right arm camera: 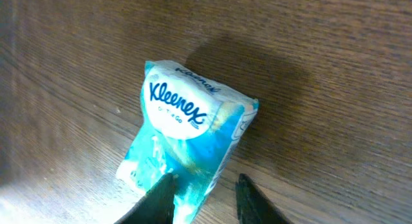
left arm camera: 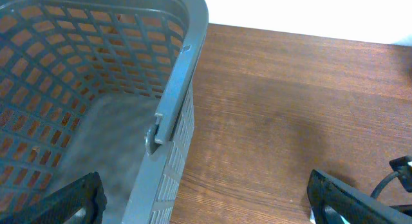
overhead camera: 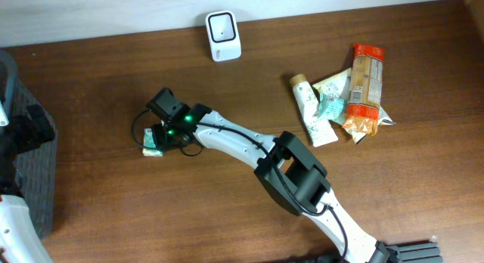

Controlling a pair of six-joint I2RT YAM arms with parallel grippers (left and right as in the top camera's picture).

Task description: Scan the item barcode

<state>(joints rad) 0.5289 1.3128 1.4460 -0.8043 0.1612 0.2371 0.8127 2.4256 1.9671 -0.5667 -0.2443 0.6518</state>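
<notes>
The wooden table (overhead camera: pixel 113 81) carries a white barcode scanner (overhead camera: pixel 224 36), a Kleenex tissue pack (right arm camera: pixel 187 140), a grey basket (left arm camera: pixel 174 108) and a heap of snack packets (overhead camera: pixel 364 85).

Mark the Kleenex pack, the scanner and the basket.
Kleenex pack (right arm camera: pixel 187 137): right wrist view, middle of its front.
scanner (overhead camera: pixel 224 38): overhead view, white body below the window.
basket (left arm camera: pixel 180 76): left wrist view, grey rim.

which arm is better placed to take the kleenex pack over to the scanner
Right. The right gripper straddles one end of the Kleenex pack, with the scanner close by. The left gripper hangs open over the basket rim, away from both.
</notes>
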